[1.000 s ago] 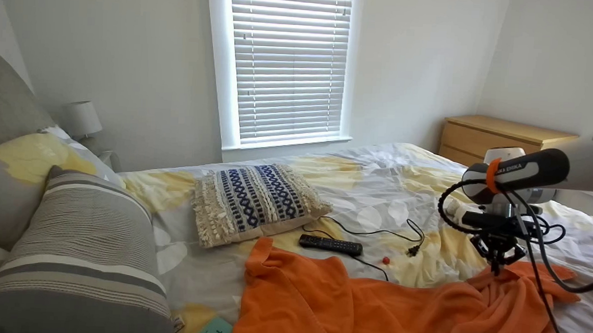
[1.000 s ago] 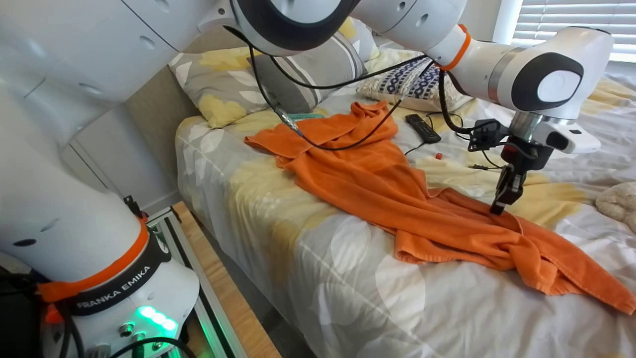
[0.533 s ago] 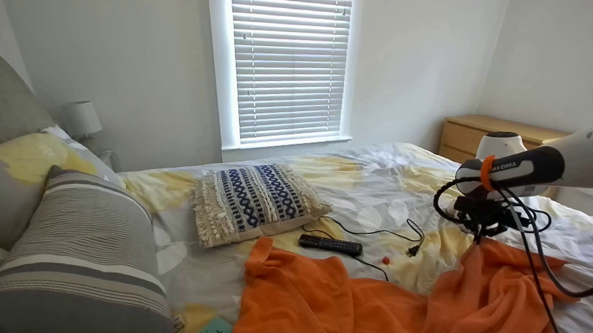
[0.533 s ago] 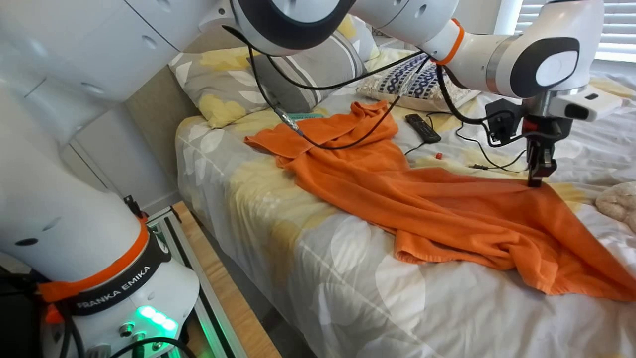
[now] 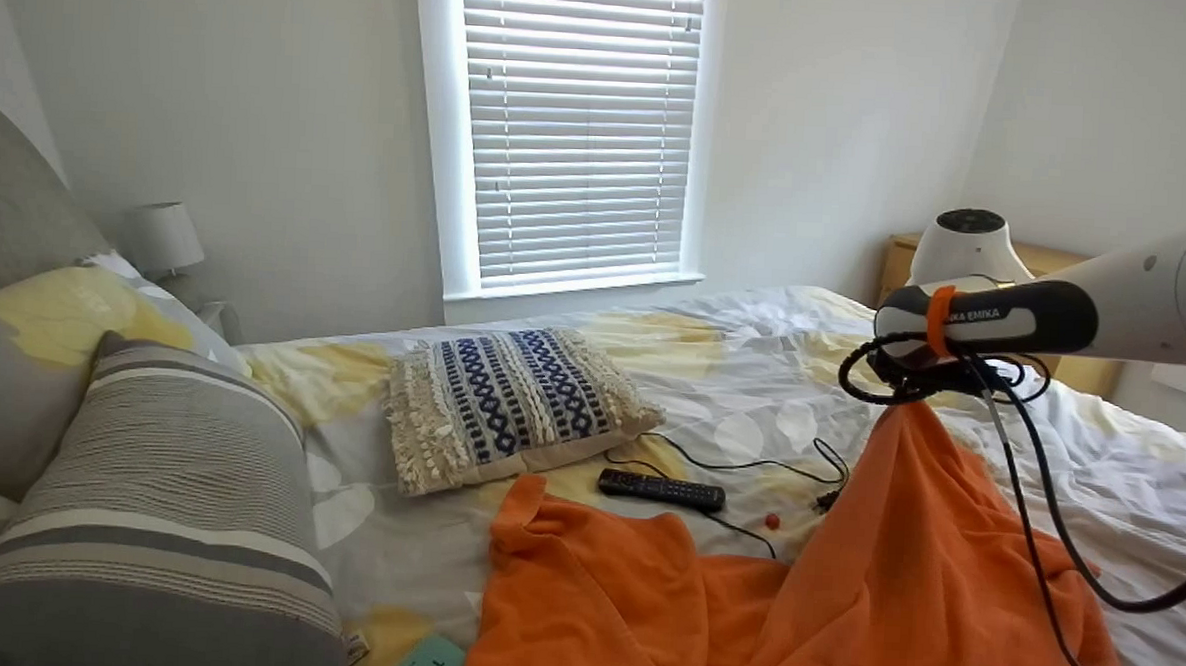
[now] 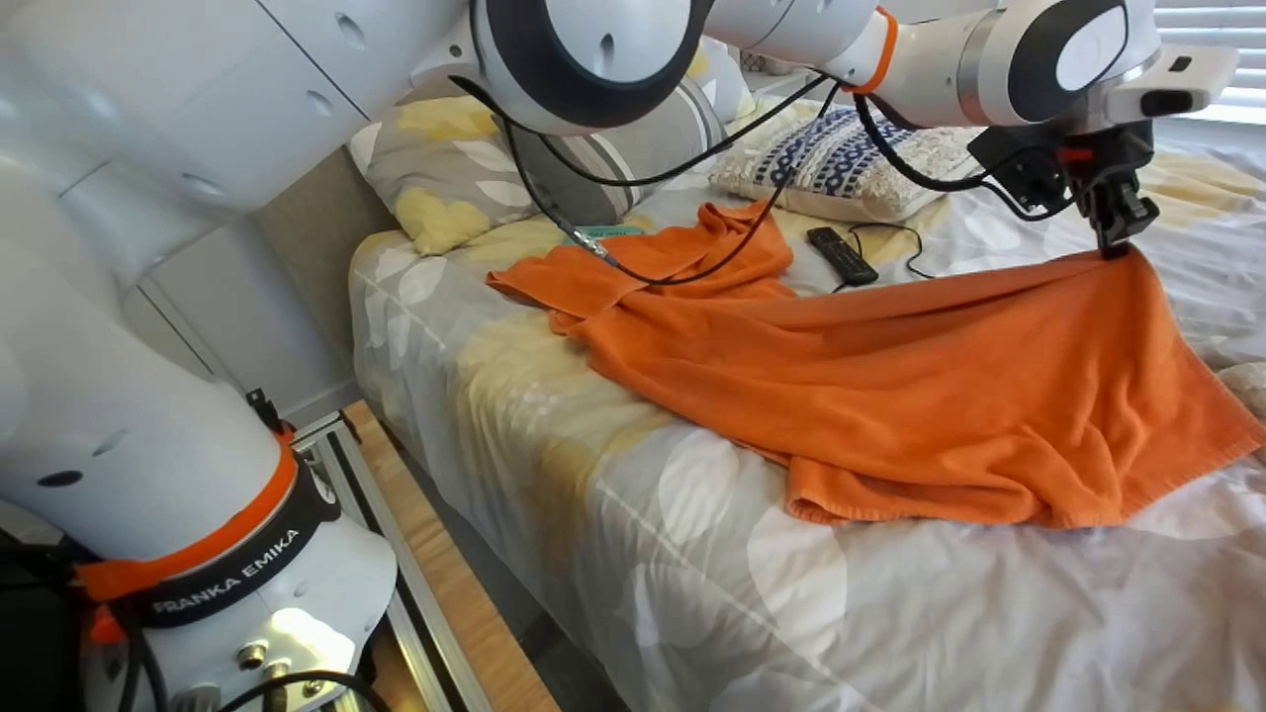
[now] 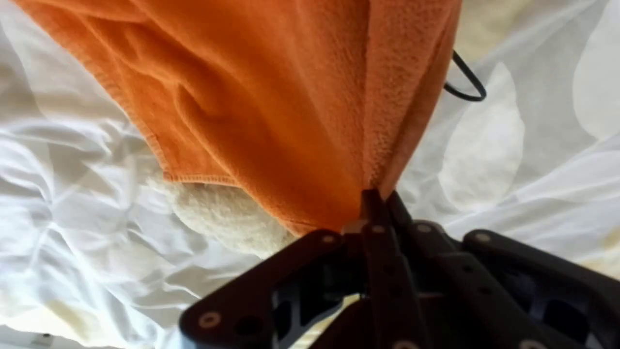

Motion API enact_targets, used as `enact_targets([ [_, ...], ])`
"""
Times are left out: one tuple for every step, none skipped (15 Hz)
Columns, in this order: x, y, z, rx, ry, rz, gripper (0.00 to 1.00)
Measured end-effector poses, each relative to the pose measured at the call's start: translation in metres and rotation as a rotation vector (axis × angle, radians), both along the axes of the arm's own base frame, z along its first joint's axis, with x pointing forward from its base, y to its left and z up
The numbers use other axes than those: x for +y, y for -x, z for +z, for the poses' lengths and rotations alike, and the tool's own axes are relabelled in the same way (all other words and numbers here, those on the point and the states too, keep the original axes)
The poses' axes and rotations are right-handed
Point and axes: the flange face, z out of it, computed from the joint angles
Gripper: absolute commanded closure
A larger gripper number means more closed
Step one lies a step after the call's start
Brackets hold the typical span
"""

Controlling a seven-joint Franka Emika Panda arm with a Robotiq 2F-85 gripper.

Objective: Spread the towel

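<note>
The orange towel [image 6: 890, 396] lies across the bed and also shows in an exterior view [image 5: 893, 576]. Its end nearer the headboard is rumpled and folded on the mattress. My gripper [image 6: 1113, 249] is shut on a pinch of the towel's far edge and holds it raised above the bed. From there the towel slopes down as a taut sheet, with folds near its lower hem. In the wrist view the fingertips [image 7: 373, 201] close on the gathered cloth, and the towel [image 7: 271, 106] fans out from them. A hemmed corner hangs at the left there.
A blue-patterned pillow [image 5: 520, 405], a remote [image 5: 661, 489], a black cable [image 5: 747, 466] and a small red object [image 5: 772, 521] lie beyond the towel. A striped pillow [image 5: 165, 515] and a green booklet [image 5: 428, 663] are near the headboard. A beige fluffy thing [image 7: 223, 218] lies by the hanging corner.
My gripper has risen and moved toward the window side with the towel edge in it. The towel has opened from a narrow bunch into a wider raised sheet, hiding part of the cable.
</note>
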Motion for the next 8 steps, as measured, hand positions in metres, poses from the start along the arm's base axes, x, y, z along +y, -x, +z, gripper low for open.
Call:
enact_targets([
  [0.0006,-0.0036,0.0048,-0.019,0.014,0.021,0.97],
  [0.0005,-0.0054,0.0063,-0.027,0.022,0.031,0.97],
  [-0.0002,-0.0061,0.0055,-0.029,0.026,0.038,0.97],
  [-0.0007,-0.0064,0.0044,-0.029,0.028,0.041,0.97],
  [-0.0009,-0.0066,0.0034,-0.03,0.029,0.042,0.97],
  [-0.0009,-0.0068,0.0026,-0.03,0.03,0.043,0.99],
  [-0.0008,-0.007,0.0023,-0.03,0.03,0.043,0.99],
  [-0.0003,-0.0071,0.0024,-0.03,0.03,0.044,0.99],
])
